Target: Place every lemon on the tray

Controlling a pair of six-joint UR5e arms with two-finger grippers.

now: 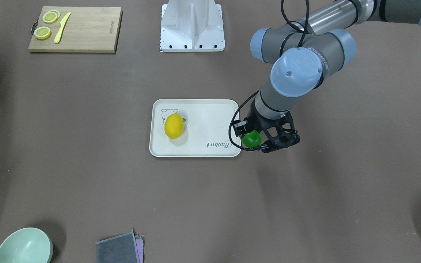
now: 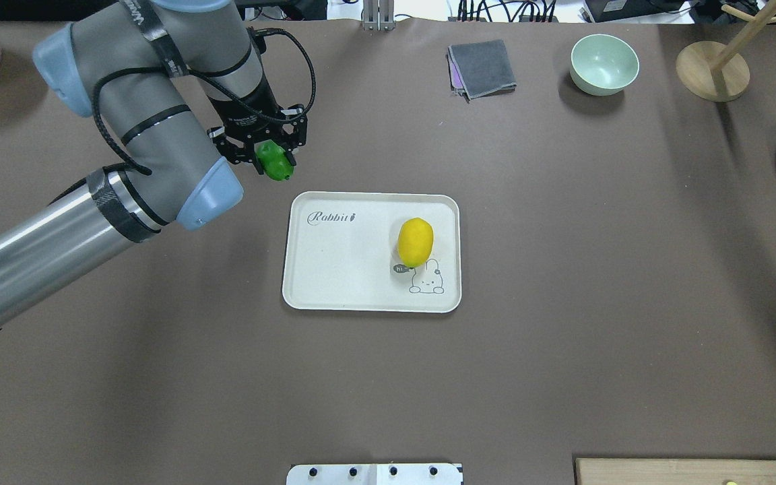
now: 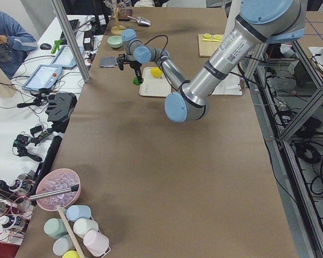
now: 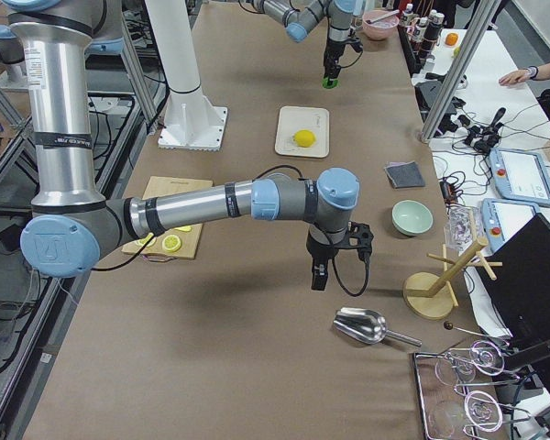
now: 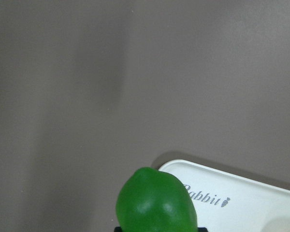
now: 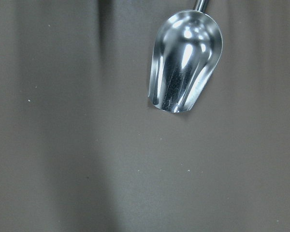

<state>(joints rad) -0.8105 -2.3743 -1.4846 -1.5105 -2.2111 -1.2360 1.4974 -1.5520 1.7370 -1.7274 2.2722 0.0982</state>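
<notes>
Lemon duty stands half done: the yellow lemon [image 2: 415, 241] lies on the tray [image 2: 334, 269] beside the bear drawing [image 2: 426, 279], while my left claw [image 2: 268, 156] pinches the green lemon [image 1: 251, 139] just outside the tray's "Rabbit" corner. Left to do, by my reckoning: carry it over the rim and set it down. My right claw [image 4: 319, 273] hangs well apart near the metal scoop [image 6: 183, 63]; it is spread wide open.
</notes>
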